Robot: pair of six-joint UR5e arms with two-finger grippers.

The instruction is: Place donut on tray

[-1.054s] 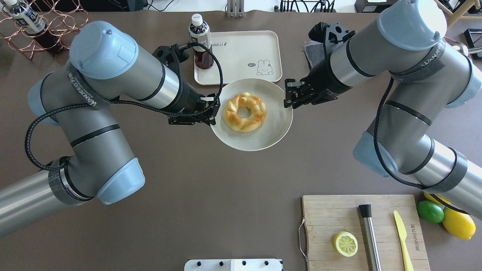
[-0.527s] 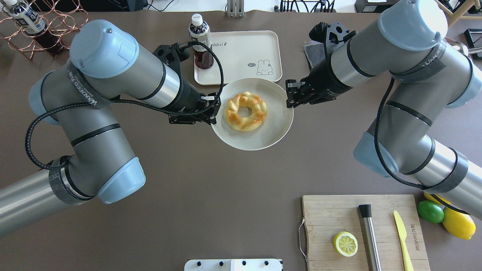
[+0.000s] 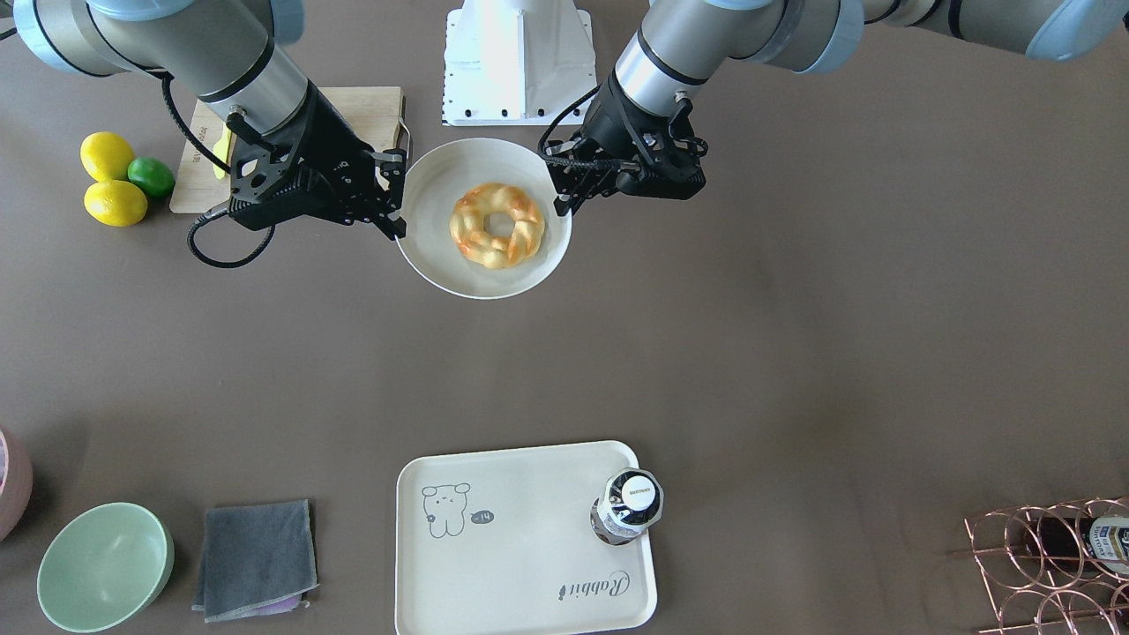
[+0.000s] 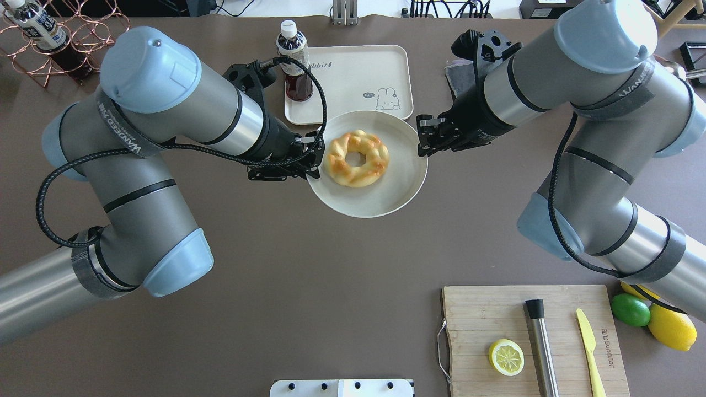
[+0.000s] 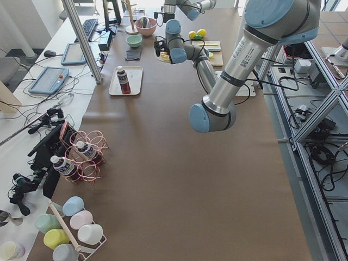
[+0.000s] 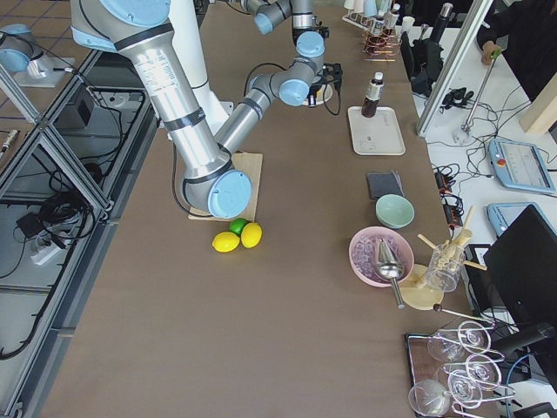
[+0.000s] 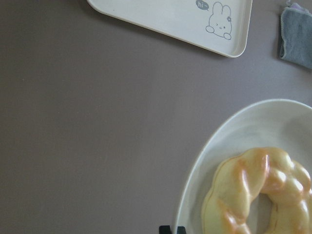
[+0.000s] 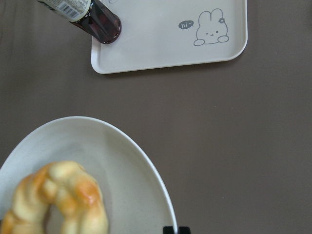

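My left end effector is clamped on the left rim of the round plate, and my right end effector is clamped on the opposite, right rim, so the two of them carry it between them. It appears to hang level above the surface. The donut lies loose on the plate, a little toward its far left part, near my left fingers and gripped by nothing. I judge the donut light and soft, with a glazed skin that could be slick or sticky. On a smooth, stiff plate it may slide if either side dips, so both sides must stay level. If I took it directly, I would pinch gently across one side of the braided ring, one finger through the centre hole. Beyond the plate lies the tray, with a dark bottle standing at its left end. Its right part, by the rabbit drawing, looks the better spot.
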